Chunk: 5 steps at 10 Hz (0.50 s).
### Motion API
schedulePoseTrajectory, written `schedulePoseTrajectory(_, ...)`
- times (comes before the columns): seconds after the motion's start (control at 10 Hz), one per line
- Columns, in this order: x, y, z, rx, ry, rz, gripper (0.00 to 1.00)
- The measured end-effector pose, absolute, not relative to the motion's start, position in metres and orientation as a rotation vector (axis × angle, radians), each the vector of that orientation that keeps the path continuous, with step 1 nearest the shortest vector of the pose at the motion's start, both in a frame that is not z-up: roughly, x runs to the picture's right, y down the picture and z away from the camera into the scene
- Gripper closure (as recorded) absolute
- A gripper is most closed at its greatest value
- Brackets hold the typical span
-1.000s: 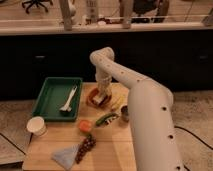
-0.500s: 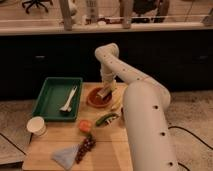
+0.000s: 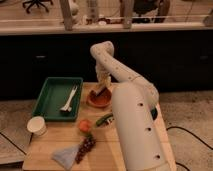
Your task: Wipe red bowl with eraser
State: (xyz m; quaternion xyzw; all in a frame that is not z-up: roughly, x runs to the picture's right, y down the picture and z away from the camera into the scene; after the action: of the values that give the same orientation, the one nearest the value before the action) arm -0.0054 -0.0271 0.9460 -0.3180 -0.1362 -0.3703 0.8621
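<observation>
The red bowl [image 3: 99, 99] sits on the wooden table [image 3: 50, 150], just right of the green tray. My arm reaches up from the lower right, bends at the top and comes straight down over the bowl. My gripper [image 3: 101, 87] is at the bowl's near-top rim, shut on the whitish-tan eraser [image 3: 98, 92], which presses into the bowl's inside. The gripper hides the bowl's far rim.
A green tray [image 3: 46, 95] holds a white spatula-like utensil [image 3: 69, 99]. A white paper cup [image 3: 36, 125], a small orange item [image 3: 84, 125], a green item [image 3: 104, 120], a dark red cluster [image 3: 86, 146] and a grey-blue cloth [image 3: 64, 156] lie on the table. A dark counter stands behind.
The gripper with the eraser has shifted slightly left across the bowl, and the arm's elbow swung left with it. The bowl stays in place.
</observation>
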Motion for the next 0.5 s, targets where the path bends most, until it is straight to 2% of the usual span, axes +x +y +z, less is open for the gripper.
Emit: schedulePoseTrajectory(0.5, -0.04, 0.008, 0.93, -0.672, -0.363, -0.888, 1.0)
